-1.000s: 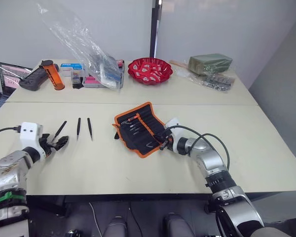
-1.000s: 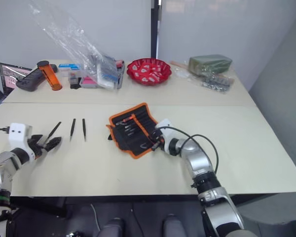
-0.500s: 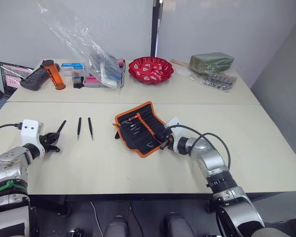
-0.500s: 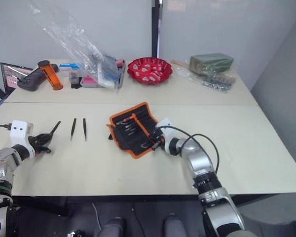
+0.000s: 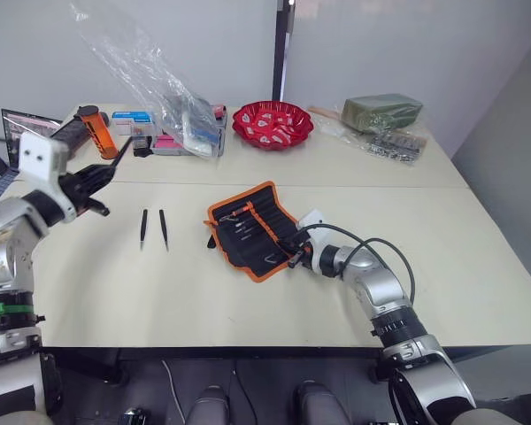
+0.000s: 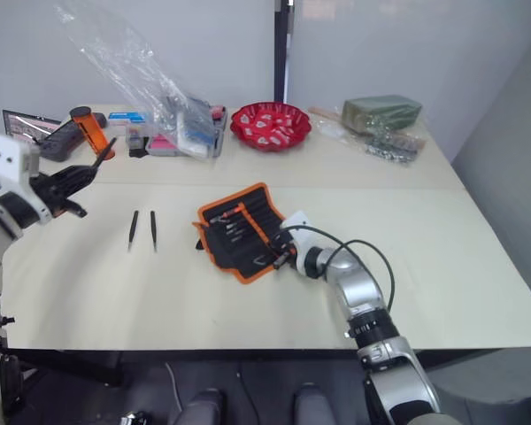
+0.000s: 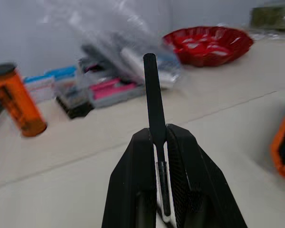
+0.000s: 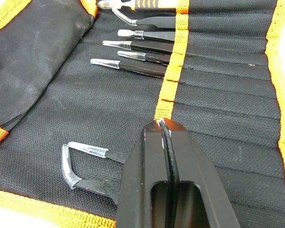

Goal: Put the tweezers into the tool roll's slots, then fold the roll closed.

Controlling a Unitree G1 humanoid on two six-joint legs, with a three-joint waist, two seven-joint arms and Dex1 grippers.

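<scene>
Two pale beige matte tables [image 5: 248, 292] are standing edge to edge before white wall panels split by a dark post.

At far left the left gripper [image 5: 96, 175] is hanging raised above the table, its two black fingers closed on one slim black pointed tweezer [image 7: 153, 102], whose long axis is running straight out past the fingertips toward the clutter at the back. That clutter (an orange cylindrical container [image 5: 96, 131], a crumpled clear plastic bag [image 5: 150, 80], a red glossy scalloped bowl [image 5: 273, 122]) is lining the rear table.

Two more slim black tweezers [image 5: 153, 227] are lying flat and near-parallel on the near table, long axes running front to back.

At centre the black woven-fabric tool roll with orange edging [image 5: 248, 230] is lying open and skewed. Several tweezers with clear tip caps are sitting in its narrow sewn slots [image 8: 218, 95], caps pointing away from the orange band.

The right gripper [image 8: 162, 124] is resting on the roll's near edge, fingers pressed together, holding nothing visible.
</scene>
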